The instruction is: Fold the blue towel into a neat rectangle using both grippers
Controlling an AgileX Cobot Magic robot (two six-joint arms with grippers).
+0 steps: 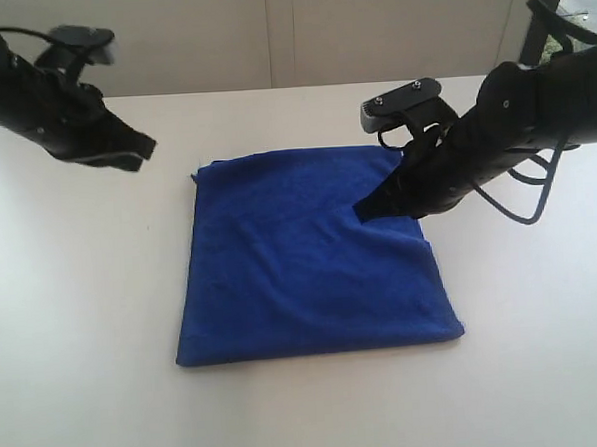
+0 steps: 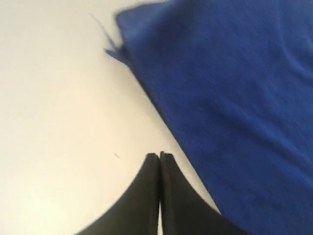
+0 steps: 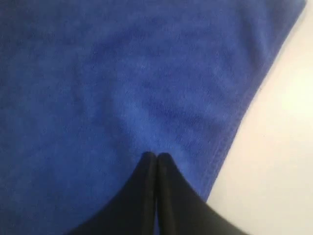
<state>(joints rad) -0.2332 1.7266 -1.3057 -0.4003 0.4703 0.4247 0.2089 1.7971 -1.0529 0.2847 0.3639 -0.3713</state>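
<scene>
On table [image 1: 85, 345] | blue towel [image 1: 312, 283] | fuzzy pile, folded squarish, stitched hem

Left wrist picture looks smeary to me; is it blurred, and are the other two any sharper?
Left wrist view: yes, the blue towel edge is smeared, while the shut left claw looks crisp. Right wrist view: only mildly soft close up. Exterior view: sharpest, with the white table washed out bright.

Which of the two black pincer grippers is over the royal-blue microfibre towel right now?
The right gripper: its shut tip is over the blue towel. The left gripper, also shut, is over bare white table beside it.
</scene>
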